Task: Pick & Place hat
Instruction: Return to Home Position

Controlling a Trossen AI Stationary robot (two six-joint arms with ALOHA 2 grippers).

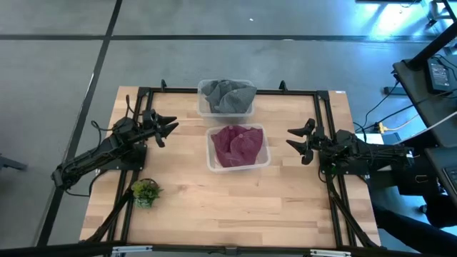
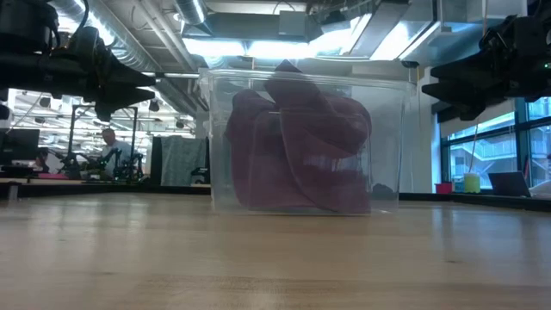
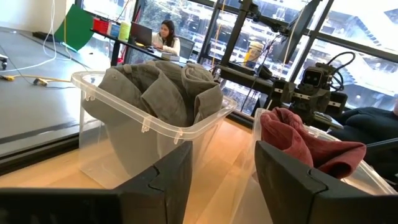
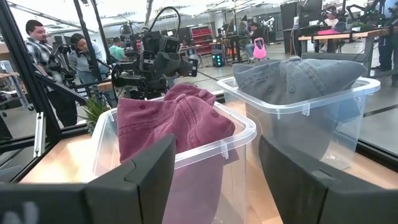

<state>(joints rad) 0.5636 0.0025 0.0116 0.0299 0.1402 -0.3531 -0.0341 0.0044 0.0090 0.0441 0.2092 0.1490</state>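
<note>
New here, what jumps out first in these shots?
Two clear bins stand mid-table: the top bin is stuffed with gray caps, the bottom bin with red caps. The left gripper and right gripper hang open on either side, holding nothing. A small potted plant sits near the table's left edge.

Wooden worktop (image 1: 214, 207), seen from above. 2 clear bins at centre, one just beyond the other. The far bin (image 1: 201, 100) holds gray fabric caps (image 1: 227, 96); the near bin (image 1: 211, 161) holds red caps (image 1: 238, 145). Left end effector (image 1: 166, 130) left of the bins, fingers spread, nothing held. Right end effector (image 1: 295, 138) right of the near bin, fingers spread, nothing held. Small green plant (image 1: 145, 191) near the left front edge.
</note>
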